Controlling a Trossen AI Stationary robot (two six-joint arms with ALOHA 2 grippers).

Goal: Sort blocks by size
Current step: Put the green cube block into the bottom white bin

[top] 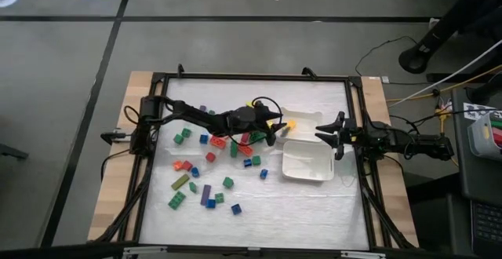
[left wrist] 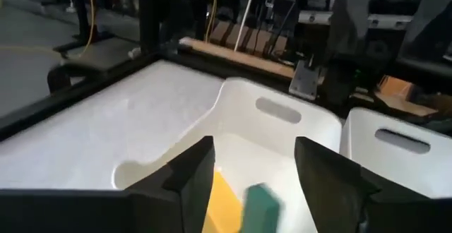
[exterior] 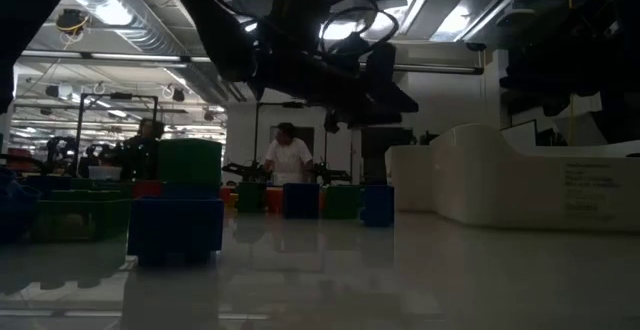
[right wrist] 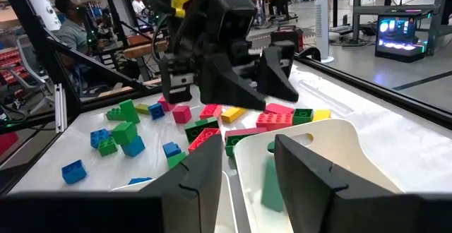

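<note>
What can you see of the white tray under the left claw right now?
The white tray looks like smooth plastic: rectangular, with rounded corners, raised walls and an oval handle slot in its end wall. It sits upright and flat on the table, close beside a second white tray. A yellow block and a green block show inside it. The left claw hangs open above it, not visibly touching it.

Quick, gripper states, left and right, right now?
Left gripper: open, empty, over a white tray holding a green block.
Right gripper: open, empty, beside the other white tray.
</note>
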